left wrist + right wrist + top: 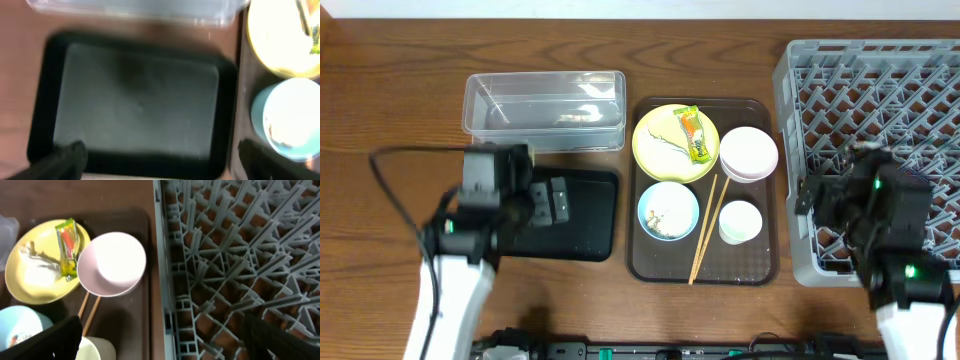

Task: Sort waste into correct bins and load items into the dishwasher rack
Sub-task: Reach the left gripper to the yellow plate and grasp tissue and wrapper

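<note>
Overhead: the brown serving tray [652, 258] is the landmark. On it sit the yellow plate [660, 160] with the snack wrapper [695, 135] and white scraps [658, 138], the white-pink bowl [749, 153], the blue bowl [668, 205] with rice-like grains [665, 222], the white cup [738, 222] and the chopsticks [705, 228]. Left of the serving tray lie the black tray [592, 228] and, beyond it, the clear tub [480, 112], both without waste. The dishwasher rack [786, 120], right of the serving tray, holds no dishes. The left gripper [550, 200] hangs over the black tray; the right gripper [812, 198] is at the rack's near wall. Left wrist: blurred; fingers spread wide with nothing between them, black tray below. Right wrist: fingers likewise wide apart and unloaded, straddling the rack wall beside the serving tray. Judgement: sorting has not begun. The first step is likely the wrapper, which calls for a reach right onto the plate and a light pinch, since it lies flat and thin.
</note>
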